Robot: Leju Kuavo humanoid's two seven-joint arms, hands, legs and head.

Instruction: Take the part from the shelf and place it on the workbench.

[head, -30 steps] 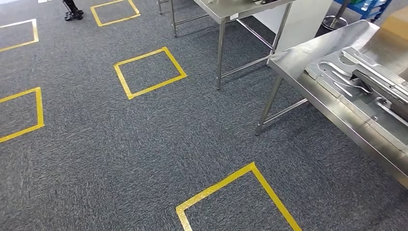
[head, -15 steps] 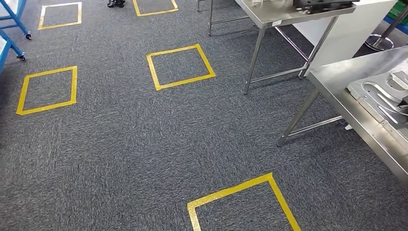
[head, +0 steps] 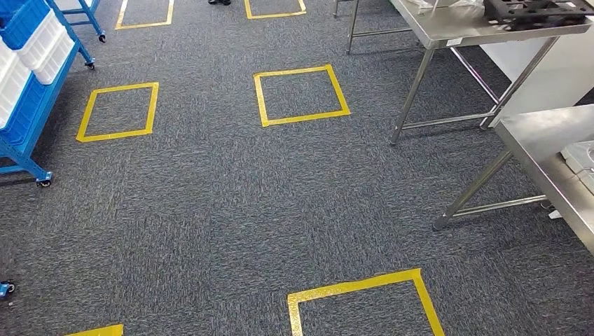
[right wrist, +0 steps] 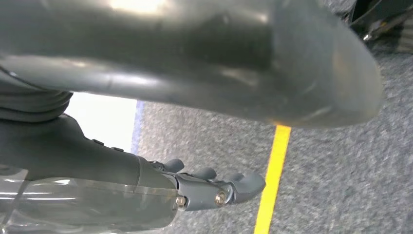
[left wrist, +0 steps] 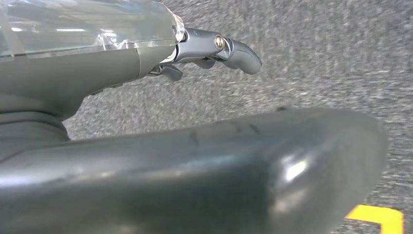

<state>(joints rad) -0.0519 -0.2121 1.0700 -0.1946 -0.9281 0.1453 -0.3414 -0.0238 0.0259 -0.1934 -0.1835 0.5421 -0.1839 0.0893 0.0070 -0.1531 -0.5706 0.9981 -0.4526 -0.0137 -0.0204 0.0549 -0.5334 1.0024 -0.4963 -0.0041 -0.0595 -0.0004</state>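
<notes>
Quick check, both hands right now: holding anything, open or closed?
Left hand: holds nothing visible; open or closed cannot be told.
Right hand: holds nothing visible; open or closed cannot be told.

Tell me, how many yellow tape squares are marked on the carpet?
6, some cut off: two at the top edge, one by the blue shelf, one mid-floor, one at the bottom, a corner bottom left. More may lie outside the picture.
</notes>
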